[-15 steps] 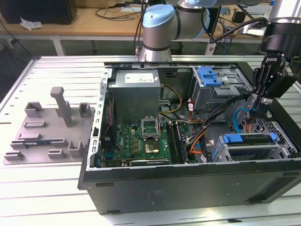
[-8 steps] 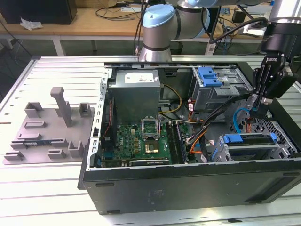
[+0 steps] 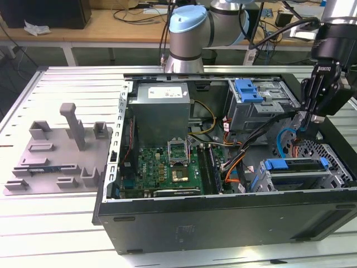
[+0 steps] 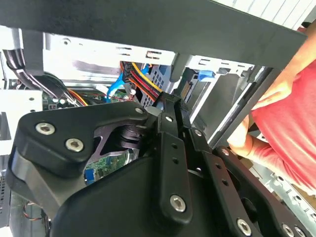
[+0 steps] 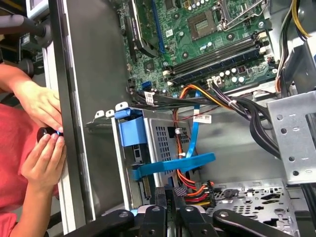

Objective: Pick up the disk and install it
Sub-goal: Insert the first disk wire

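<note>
Blue-framed disk near black hand

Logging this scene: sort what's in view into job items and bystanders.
Job: silver hard drive in blue plastic carrier; black robot gripper; open black computer case.
Bystanders: grey metal power-supply box; green motherboard; grey plastic fixture tray; person's hands.

Inside the computer case, the widest open room lies above the motherboard at its middle. At the case's end on the exterior view's right, the gripper stands in a tight pocket, crowded by the drive cage, a looped blue cable and bundles of orange and black wires. A person's hands sit just outside the case's side wall.
</note>
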Controlling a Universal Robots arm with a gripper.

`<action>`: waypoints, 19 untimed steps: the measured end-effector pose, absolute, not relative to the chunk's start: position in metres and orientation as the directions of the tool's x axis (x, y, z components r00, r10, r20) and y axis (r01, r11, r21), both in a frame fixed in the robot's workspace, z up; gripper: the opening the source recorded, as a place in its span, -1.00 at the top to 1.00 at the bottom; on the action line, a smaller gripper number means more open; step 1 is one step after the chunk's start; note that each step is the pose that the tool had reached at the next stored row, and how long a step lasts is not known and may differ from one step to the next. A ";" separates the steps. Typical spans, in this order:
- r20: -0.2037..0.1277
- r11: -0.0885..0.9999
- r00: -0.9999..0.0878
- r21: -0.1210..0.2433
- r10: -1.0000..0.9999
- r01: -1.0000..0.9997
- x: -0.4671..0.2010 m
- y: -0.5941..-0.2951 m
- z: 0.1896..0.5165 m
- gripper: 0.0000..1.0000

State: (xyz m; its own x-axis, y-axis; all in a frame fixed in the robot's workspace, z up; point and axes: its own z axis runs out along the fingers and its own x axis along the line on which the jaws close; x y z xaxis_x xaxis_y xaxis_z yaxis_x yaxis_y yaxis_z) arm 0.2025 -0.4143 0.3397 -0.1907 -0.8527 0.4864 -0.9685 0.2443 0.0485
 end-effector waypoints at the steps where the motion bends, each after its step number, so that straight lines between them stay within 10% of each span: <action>1: 0.481 0.244 -0.191 0.050 -0.856 -0.969 0.202 -0.415 0.340 0.67; 6: 0.423 0.240 -0.192 0.064 -0.886 -0.969 0.198 -0.452 0.346 0.67; 11: 0.263 0.228 -0.202 0.071 -0.943 -0.971 0.190 -0.473 0.348 0.67; 19: 0.246 0.218 -0.201 0.043 -0.948 -0.975 0.185 -0.479 0.354 0.67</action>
